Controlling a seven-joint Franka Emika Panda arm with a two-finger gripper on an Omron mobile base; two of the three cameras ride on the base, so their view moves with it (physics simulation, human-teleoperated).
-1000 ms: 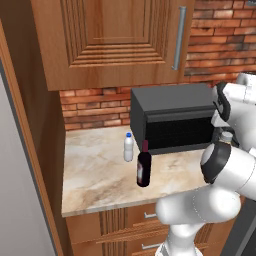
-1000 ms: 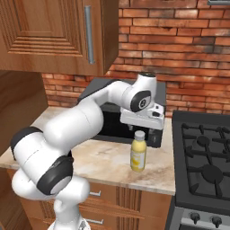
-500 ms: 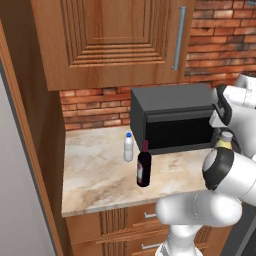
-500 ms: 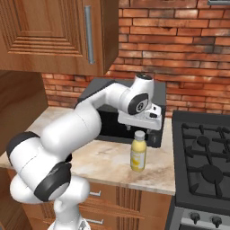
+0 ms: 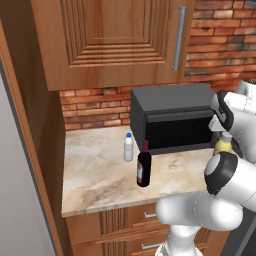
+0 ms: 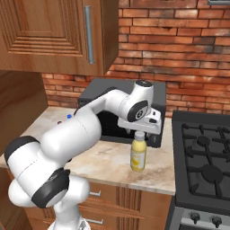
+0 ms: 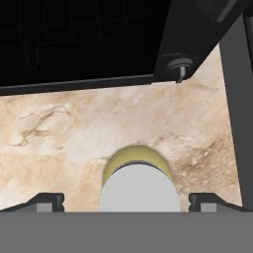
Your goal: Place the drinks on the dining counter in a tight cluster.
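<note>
Fingers (image 7: 47,200) spread wide above the yellow juice bottle (image 6: 138,155).
Gripper (image 7: 126,201) straddles its pale cap (image 7: 139,187), holding nothing; bottle upright on the marble counter (image 6: 105,161) before the black microwave (image 5: 172,116).

Marbled stone counter (image 6: 112,164) — wood cabinets (image 6: 49,33)

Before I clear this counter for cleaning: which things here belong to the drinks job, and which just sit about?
Job:
- yellow juice bottle, under the open hand
- wine bottle
- white bottle

Just about:
- black microwave
- stove
- cabinet
</note>
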